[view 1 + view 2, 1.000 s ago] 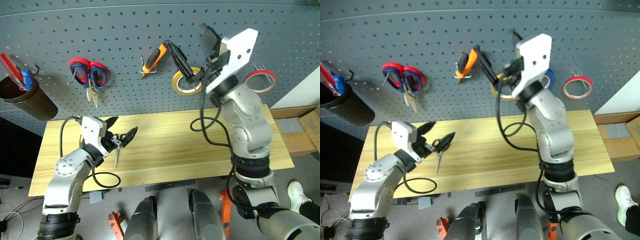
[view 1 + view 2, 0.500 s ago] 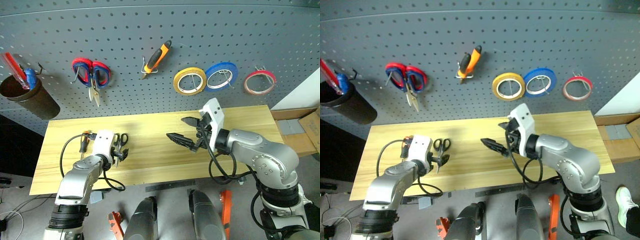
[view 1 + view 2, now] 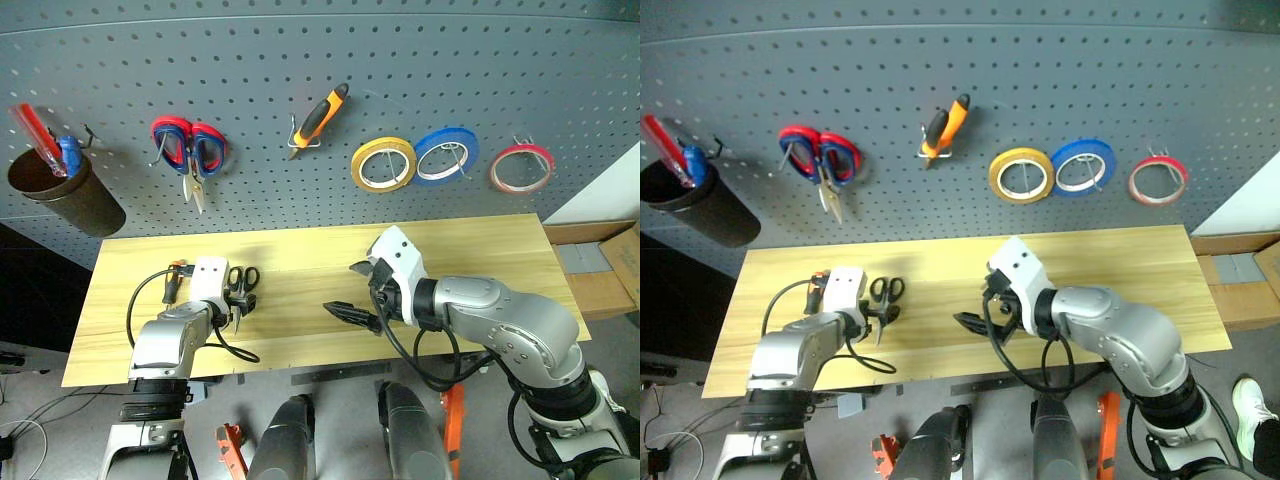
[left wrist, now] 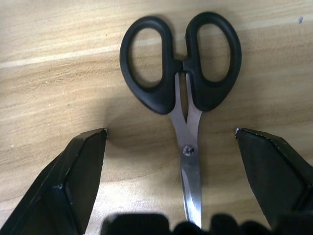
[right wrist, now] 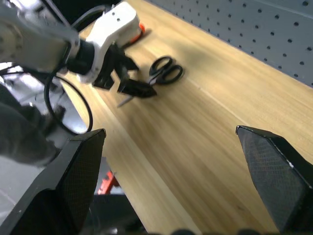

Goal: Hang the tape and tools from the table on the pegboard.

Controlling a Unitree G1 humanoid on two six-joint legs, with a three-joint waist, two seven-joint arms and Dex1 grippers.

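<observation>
The small black-handled scissors (image 4: 181, 63) lie flat on the table (image 3: 480, 250). My left gripper (image 3: 236, 308) is open and low over them, one finger on each side of the blades. The orange-and-black screwdriver (image 3: 174, 277) lies just left of that gripper, partly hidden by it. My right gripper (image 3: 342, 288) hangs open and empty over the middle of the table. On the pegboard (image 3: 420, 60) hang the orange-handled pliers (image 3: 320, 118) and, at the far right, the red tape (image 3: 522, 167).
Red-and-blue scissors (image 3: 190, 148), a yellow roll (image 3: 383, 163) and a blue roll (image 3: 445, 153) also hang on the board. A dark cup (image 3: 65, 195) with pens hangs at the far left. Cardboard boxes (image 3: 600, 270) stand beyond the table's right end.
My right arm has come down from the pegboard to well above the table's middle. My left gripper has tipped down and sunk over the black scissors. Both stayed open.
</observation>
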